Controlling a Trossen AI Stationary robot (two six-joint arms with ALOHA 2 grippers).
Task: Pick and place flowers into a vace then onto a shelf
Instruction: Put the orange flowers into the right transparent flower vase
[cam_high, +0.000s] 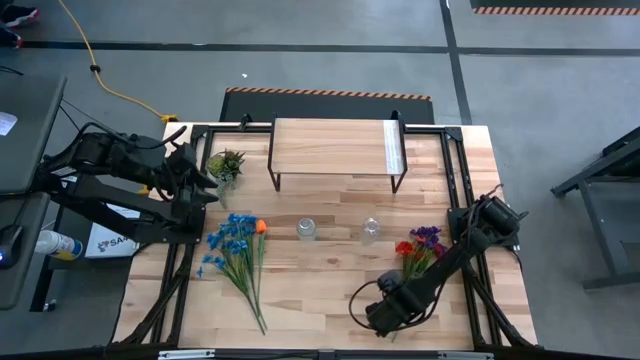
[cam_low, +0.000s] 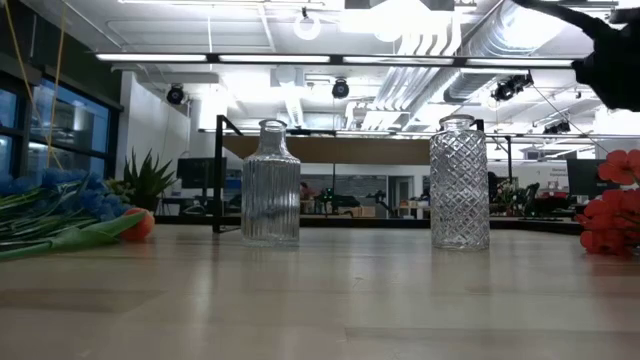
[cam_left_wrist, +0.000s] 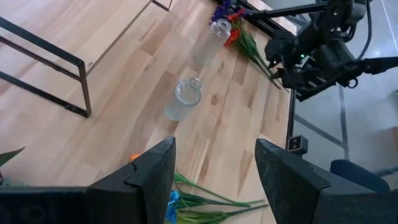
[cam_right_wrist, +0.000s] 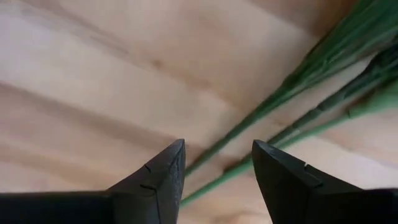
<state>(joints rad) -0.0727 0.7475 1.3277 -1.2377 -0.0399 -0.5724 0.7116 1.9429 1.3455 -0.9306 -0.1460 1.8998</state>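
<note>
The blue bunch with one orange bloom (cam_high: 236, 250) lies flat on the table's left half, also in the low view (cam_low: 60, 215). The red, purple and maroon bunch (cam_high: 421, 246) lies on the right, stems toward the near edge. My right gripper (cam_right_wrist: 217, 168) is open, low over those green stems (cam_right_wrist: 280, 93), near their cut ends (cam_high: 388, 300); the stems run between its fingers. My left gripper (cam_left_wrist: 214, 162) is open and hangs above the table's left edge (cam_high: 195, 185). Two clear glass vases (cam_high: 306, 229) (cam_high: 371, 229) stand upright mid-table. The light-wood shelf (cam_high: 335, 150) stands at the far edge.
A small spiky potted plant (cam_high: 225, 165) stands left of the shelf, close to my left gripper. Black frame rails (cam_high: 455, 170) run along both table sides. Bare wood lies between the vases and the near edge (cam_high: 320, 290).
</note>
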